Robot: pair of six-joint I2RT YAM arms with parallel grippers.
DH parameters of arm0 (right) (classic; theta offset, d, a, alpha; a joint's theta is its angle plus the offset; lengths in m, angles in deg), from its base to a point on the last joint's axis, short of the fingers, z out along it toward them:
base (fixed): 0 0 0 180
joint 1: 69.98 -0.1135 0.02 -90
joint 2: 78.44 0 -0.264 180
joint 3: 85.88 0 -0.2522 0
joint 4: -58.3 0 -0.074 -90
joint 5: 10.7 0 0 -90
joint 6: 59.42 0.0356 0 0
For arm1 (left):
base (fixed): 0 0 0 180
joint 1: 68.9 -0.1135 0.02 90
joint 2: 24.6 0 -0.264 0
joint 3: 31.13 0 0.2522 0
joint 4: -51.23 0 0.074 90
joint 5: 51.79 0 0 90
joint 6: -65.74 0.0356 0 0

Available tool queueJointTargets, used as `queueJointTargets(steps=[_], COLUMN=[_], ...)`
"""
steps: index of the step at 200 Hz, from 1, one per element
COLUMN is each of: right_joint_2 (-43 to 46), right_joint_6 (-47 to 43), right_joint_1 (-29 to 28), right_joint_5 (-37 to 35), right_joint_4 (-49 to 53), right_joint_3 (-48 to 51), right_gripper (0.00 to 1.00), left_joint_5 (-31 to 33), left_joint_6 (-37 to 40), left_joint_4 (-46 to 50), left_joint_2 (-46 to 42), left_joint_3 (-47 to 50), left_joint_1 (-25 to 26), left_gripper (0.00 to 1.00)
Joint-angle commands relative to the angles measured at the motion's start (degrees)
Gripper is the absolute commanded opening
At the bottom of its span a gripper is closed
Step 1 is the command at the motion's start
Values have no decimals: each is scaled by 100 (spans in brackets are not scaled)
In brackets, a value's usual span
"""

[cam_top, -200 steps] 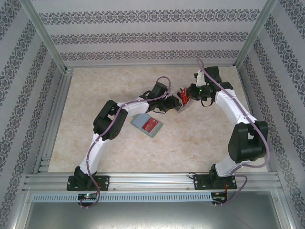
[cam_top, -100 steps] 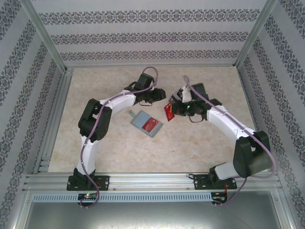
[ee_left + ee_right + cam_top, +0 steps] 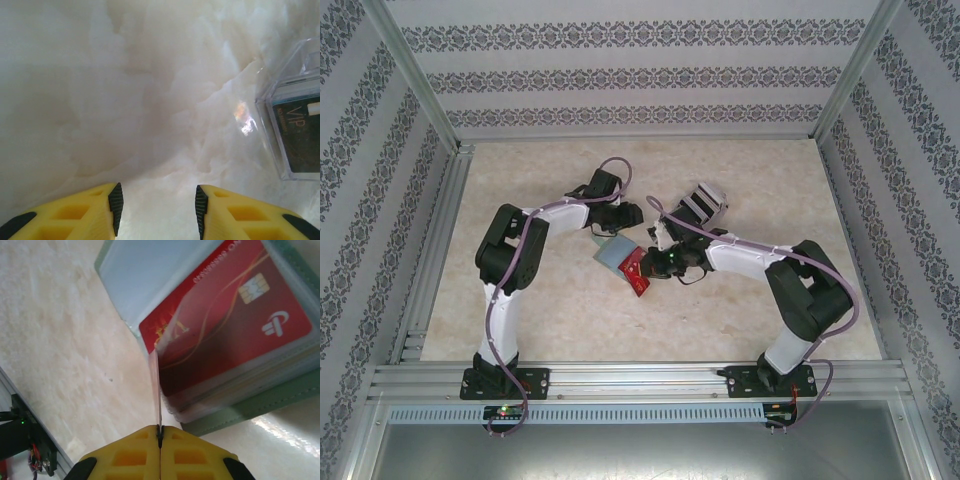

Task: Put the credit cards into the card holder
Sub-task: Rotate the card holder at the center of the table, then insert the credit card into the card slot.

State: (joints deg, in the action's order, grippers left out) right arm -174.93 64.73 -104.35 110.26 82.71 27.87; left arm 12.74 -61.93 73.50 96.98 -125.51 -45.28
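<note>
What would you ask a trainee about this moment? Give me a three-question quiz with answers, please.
1. True or false: the right claw is shut on a thin card seen edge-on.
2. What colour is the pocketed card in the open card holder? A) blue B) red C) black
3. Fill in: the left claw is ___, with nothing between its fingers.
Key: 1 true; 2 B; 3 open.
</note>
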Motion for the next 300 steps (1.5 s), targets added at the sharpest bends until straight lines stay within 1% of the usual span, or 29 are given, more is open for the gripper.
queueJointTargets(steps=[1, 41, 51, 83, 125, 153, 168, 177, 190, 203, 241, 261, 300], right_joint_2=[-111, -312, -346, -206, 93, -98, -301, -512, -798, -1003, -1378, -1436, -1621], right_joint_6=[-211, -413, -441, -426, -303, -370, -422, -435, -368, -298, -439, -504, -486], right_joint_1=[83, 580, 661, 593, 651, 736, 810, 875, 985, 1067, 1160, 1177, 1196], right_joint_5=[-425, -543, -452, -20, 352, 421, 465, 621, 928, 1055, 1311, 1359, 1386], right_joint_4=[147, 180, 191, 186, 83, 32, -230, -329, -673, -916, -924, -916, -918], right_joint_3=[-84, -79, -117, -287, -489, -698, -725, -789, -812, -839, -1080, -1099, -1192], right_gripper=[8, 7, 8, 8, 8, 8, 8, 8, 8, 8, 8, 8, 9], left_joint_5=[162, 249, 258, 377, 603, 695, 761, 784, 708, 624, 572, 497, 490], left_joint_6=[190, 205, 187, 165, 320, 350, 333, 278, 152, 39, -159, -208, -243], left_joint_4=[252, 168, 125, 105, 397, 550, 594, 561, 433, 335, 159, 127, 63], left_joint_2=[-270, -635, -718, -1026, -1339, -1603, -1790, -1896, -2029, -2097, -2268, -2270, -2270], left_joint_3=[433, 1046, 1190, 1451, 1281, 1250, 1354, 1479, 1699, 1908, 2469, 2607, 2841], left_joint_1=[-203, -306, -326, -387, -446, -449, -446, -453, -446, -446, -446, -436, -428], left_gripper=[46, 46, 46, 46, 46, 46, 46, 46, 44, 41, 36, 31, 28])
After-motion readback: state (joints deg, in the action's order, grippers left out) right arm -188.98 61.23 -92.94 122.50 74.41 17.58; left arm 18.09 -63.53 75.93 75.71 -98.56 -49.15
